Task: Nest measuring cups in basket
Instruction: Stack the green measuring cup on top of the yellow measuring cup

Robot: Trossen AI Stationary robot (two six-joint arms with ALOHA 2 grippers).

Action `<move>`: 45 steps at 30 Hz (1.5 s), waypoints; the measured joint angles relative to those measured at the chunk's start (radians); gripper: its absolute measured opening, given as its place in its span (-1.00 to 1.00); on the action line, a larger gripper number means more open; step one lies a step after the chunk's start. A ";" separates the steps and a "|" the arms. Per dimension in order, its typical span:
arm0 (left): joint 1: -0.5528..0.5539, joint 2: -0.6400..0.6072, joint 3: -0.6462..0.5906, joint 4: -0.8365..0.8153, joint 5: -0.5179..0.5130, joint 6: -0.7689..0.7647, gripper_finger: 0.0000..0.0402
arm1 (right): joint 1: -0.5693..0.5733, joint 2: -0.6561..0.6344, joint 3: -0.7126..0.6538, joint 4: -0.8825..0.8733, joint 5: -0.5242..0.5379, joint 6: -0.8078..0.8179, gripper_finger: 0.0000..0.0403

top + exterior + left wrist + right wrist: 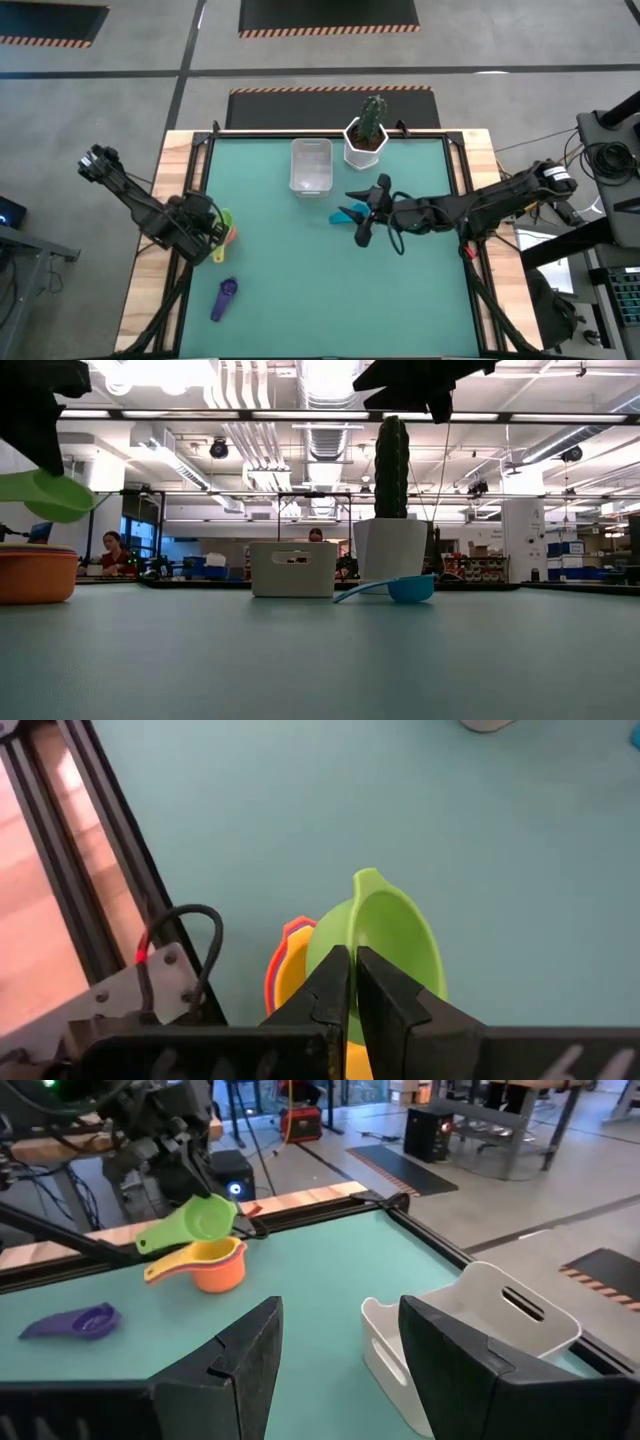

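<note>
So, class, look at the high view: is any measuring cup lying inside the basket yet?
No, the basket holds nothing, and the purple cup lies on the table far from it.

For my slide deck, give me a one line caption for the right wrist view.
Open right gripper beside the basket; left gripper lifts green cup over stacked cups.

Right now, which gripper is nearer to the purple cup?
Left. The left gripper, shut on the green cup, hangs near the purple cup in the high view. The right gripper, open, is across the table near the teal cup.
</note>
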 joint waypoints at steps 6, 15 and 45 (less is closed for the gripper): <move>0.000 -0.003 -0.030 0.015 0.074 -0.020 -1.00 | 0.000 -0.002 0.000 -0.004 -0.028 -0.003 -0.06; 0.000 0.031 -0.035 0.035 0.074 -0.017 -1.00 | 0.000 -0.001 0.000 0.001 -0.024 -0.014 -0.06; 0.002 0.131 -0.024 0.395 -0.018 0.163 -0.82 | -0.007 -0.001 0.000 0.019 -0.015 -0.057 -0.06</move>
